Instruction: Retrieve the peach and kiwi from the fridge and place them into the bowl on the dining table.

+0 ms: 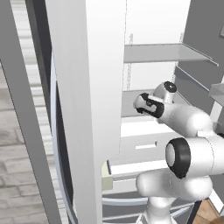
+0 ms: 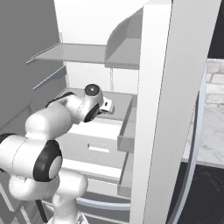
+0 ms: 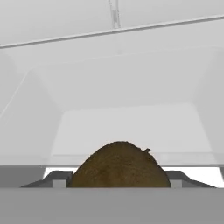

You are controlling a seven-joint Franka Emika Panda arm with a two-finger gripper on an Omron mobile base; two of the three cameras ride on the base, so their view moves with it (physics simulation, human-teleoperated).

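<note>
A white robot arm reaches into the open fridge (image 1: 153, 52), whose white shelves and drawers stand ahead of it.

Progress, judged from these pictures: the task looks to be in its middle. The kiwi (image 3: 119, 165) is at the claw, deep inside the fridge, so it has not yet gone to the bowl. Carrying it out to the dining table is left to do. The peach is not seen here, so whether it is already delivered cannot be told.

Going left to right in the hand view: the claw's (image 3: 118, 183) left fingertip (image 3: 59, 179) pokes up just left of the kiwi; the brown, rough-skinned kiwi sits between the fingertips, rising above them; the right fingertip (image 3: 175, 179) pokes up just beside it on the right. Beyond the claw lies a pale shelf floor, with white walls to either side.

The claw stands partly open, its jaws about the width of the fruit, and appears closed around the kiwi. Whether the kiwi is lifted or resting on the shelf cannot be told.
</note>
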